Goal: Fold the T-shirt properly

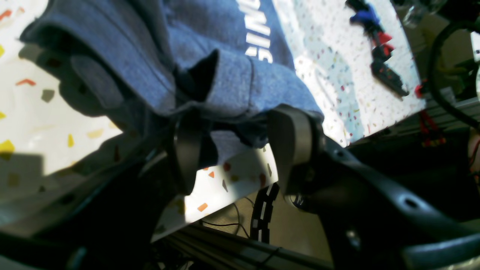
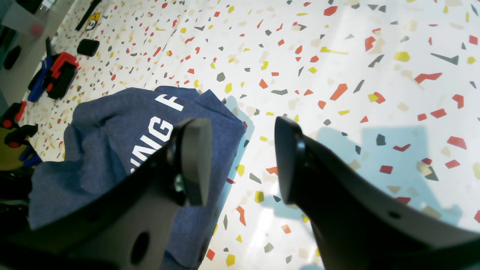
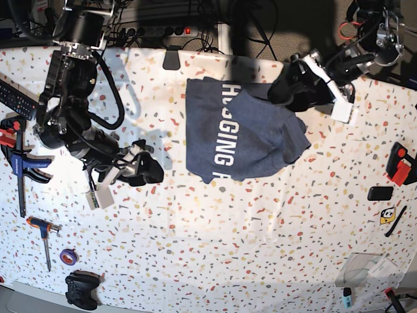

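The dark blue-grey T-shirt [image 3: 241, 137] lies crumpled on the speckled table, white lettering up. It also shows in the right wrist view [image 2: 112, 150]. My left gripper [image 3: 277, 91] is at the shirt's far right corner. In the left wrist view the left gripper [image 1: 238, 120] has its jaws apart, with a bunched fold of the shirt [image 1: 123, 56] lying beyond the fingertips [image 1: 290, 146]. My right gripper [image 2: 240, 127] is open and empty, above bare table just beside the shirt's edge. In the base view the right gripper [image 3: 153, 173] is left of the shirt.
Clamps [image 3: 13, 156], a remote [image 3: 12, 98], a screwdriver [image 3: 42, 235], a tape roll [image 3: 67, 256] and a gamepad [image 3: 81, 289] lie along the left side. A red-black tool [image 3: 397, 163] and a small black block [image 3: 379, 193] lie at the right. The table's far edge is close behind the left gripper.
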`<state>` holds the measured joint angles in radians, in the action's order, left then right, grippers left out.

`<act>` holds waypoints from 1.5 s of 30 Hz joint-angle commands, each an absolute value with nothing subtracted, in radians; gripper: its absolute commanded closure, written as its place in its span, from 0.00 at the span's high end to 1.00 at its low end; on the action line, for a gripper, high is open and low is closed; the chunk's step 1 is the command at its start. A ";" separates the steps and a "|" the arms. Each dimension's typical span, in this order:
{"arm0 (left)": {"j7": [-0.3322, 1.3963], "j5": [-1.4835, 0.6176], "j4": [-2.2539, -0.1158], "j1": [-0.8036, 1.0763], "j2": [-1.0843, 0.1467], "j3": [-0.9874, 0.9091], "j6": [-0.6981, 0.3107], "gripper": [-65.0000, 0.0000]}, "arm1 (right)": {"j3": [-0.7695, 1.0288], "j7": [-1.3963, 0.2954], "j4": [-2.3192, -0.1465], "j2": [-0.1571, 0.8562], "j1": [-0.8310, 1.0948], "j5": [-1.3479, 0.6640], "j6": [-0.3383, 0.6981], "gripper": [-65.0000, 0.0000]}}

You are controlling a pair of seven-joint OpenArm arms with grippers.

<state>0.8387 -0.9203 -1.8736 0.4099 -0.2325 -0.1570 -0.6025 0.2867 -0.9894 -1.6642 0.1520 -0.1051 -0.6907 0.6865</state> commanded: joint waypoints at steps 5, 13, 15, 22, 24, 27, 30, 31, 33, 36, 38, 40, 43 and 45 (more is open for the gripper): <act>0.815 -0.942 -1.890 0.407 -0.227 -0.162 -0.613 0.32 | 0.288 -0.969 -1.681 0.158 -0.124 -0.717 0.698 0.42; 0.770 -0.942 -1.890 0.407 -0.228 -0.162 -0.613 0.00 | 0.288 -0.970 -1.681 0.159 -0.124 -0.717 0.698 0.42; 0.769 -0.943 -1.890 0.408 -0.228 -0.162 -0.613 0.00 | 0.288 -0.970 -1.681 0.158 -0.124 -0.717 0.698 0.42; 0.662 -0.820 -1.890 0.408 -0.228 -0.162 -0.613 0.00 | 0.288 -0.970 -1.681 0.159 -0.124 -0.717 0.698 0.42; 0.598 -0.749 -1.890 0.407 -0.228 -0.162 -0.616 0.00 | 0.288 -0.970 -1.681 0.159 -0.124 -0.717 0.698 0.42; 0.500 -0.613 -1.891 0.407 -0.236 -0.162 -0.692 0.00 | 0.288 -0.969 -1.681 0.159 -0.124 -0.717 0.698 0.42; 0.422 -0.500 -1.892 0.407 -0.247 -0.162 -0.698 0.01 | 0.288 -0.969 -1.681 0.159 -0.124 -0.717 0.698 0.42; 0.389 -0.458 -1.892 0.407 -0.253 -0.162 -0.698 0.09 | 0.288 -0.969 -1.681 0.159 -0.124 -0.717 0.698 0.42; 0.294 -0.350 -1.892 0.407 -0.273 -0.162 -0.698 0.17 | 0.288 -0.969 -1.681 0.161 -0.124 -0.717 0.698 0.42; 0.115 -0.134 -1.892 0.408 -0.316 -0.162 -0.698 0.17 | 0.288 -0.969 -1.681 0.161 -0.124 -0.717 0.698 0.42; 0.035 0.005 -1.892 0.408 -0.342 -0.162 -0.698 0.17 | 0.288 -0.969 -1.681 0.161 -0.124 -0.717 0.698 0.42; -0.018 0.120 -1.892 0.410 -0.361 -0.162 -0.698 0.17 | 0.288 -0.969 -1.681 0.161 -0.124 -0.717 0.698 0.42; -0.090 0.238 -1.892 0.415 -0.393 -0.162 -0.698 0.18 | 0.288 -0.969 -1.681 0.161 -0.124 -0.717 0.698 0.42; -0.141 0.282 -1.892 0.416 -0.423 -0.162 -0.698 0.18 | 0.288 -0.969 -1.681 0.161 -0.124 -0.717 0.698 0.42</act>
<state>-0.1169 0.2985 -1.8740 0.4187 -0.4107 -0.1558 -0.7078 0.2867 -0.9894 -1.6642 0.1528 -0.1051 -0.6903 0.6865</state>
